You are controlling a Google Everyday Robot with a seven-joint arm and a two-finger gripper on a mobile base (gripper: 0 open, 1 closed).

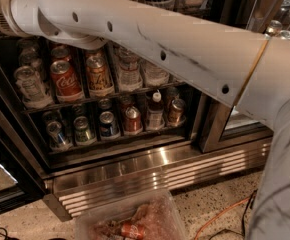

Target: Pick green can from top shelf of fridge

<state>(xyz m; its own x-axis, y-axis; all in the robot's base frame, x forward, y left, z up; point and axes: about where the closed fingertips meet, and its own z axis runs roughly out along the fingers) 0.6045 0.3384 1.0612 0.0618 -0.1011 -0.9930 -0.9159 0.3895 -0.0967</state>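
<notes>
**One arm across the fridge, and the green can low at the left**

One long white arm (160, 49) lies across the open fridge (135, 169), from the right side up to the far left corner. The last joint that shows (7, 6) sits above the left end of the top shelf (116, 95). The gripper is not in view. It is past that joint or behind it, so I cannot tell whether it is released or clenched.

The green can (31, 86), as far as I can judge, is the pale greenish one at the left end of this rack. It stands in a white holder. The red Coca-Cola can (65, 80) is just beside it on the right, and the orange-brown can (99, 74) stands further right. More cans stand behind it, deeper in the fridge.

The step in hand is, I think, the grasp of the can. To do it well, the gripper should come level from the near side and take the can at the middle of its body. It must not push the Coca-Cola can. After the grasp, the can should first go straight up out of its holder and over the thin front rail. Only then should it come out toward the near side, slowly, because the frame at the left is close.
</notes>
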